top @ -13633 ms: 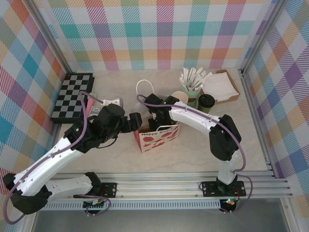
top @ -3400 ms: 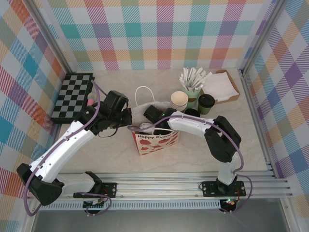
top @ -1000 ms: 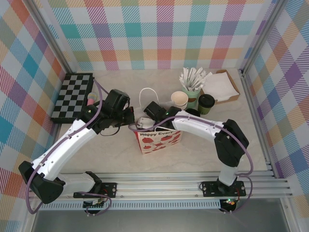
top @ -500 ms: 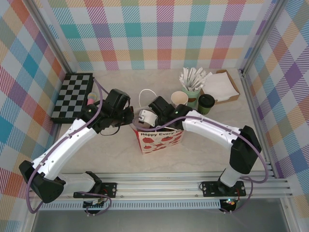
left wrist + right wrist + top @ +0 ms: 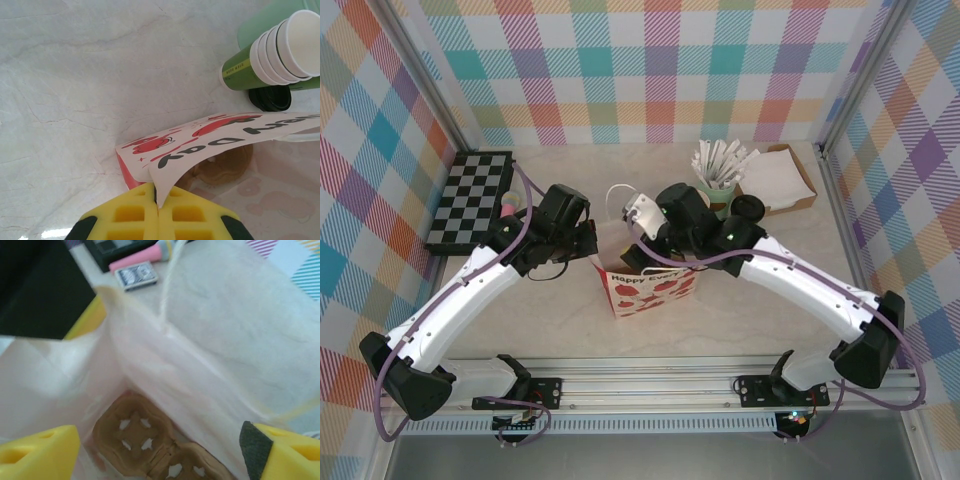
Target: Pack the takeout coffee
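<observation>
- The table [image 5: 550, 330] is a pale, marble-patterned top with faint grey veining.
- Walls [image 5: 650, 60] in multicoloured plaid stand at the far side and at both flanks, held by aluminium posts at the corners.
- An aluminium rail [image 5: 650, 378] runs along the near edge and carries both arm bases.
- A chessboard [image 5: 470, 200] lies flat at the far left. In the right wrist view, a card deck [image 5: 136, 275] lies near its edge.
- A paper bag [image 5: 650, 288], white with red print, stands upright near the table centre with its mouth open.
- A brown cup carrier [image 5: 150, 440] sits on the bag's floor.
- The left gripper [image 5: 157, 212] is closed; its yellow fingers pinch the left rim of the bag.
- The right gripper [image 5: 159, 445] is above the bag's mouth with its fingers spread wide, holding nothing.
- The takeout coffee [image 5: 752, 208] stands upright on the table, right of the bag and apart from it. It is just beside the cardboard tray [image 5: 798, 190] of white napkins and touches neither gripper.
- A mint cup [image 5: 718, 178] of white paper-wrapped sticks stands just behind the coffee.
- A stack of cups [image 5: 270, 57], green with cream insides, stands beyond the bag.
</observation>
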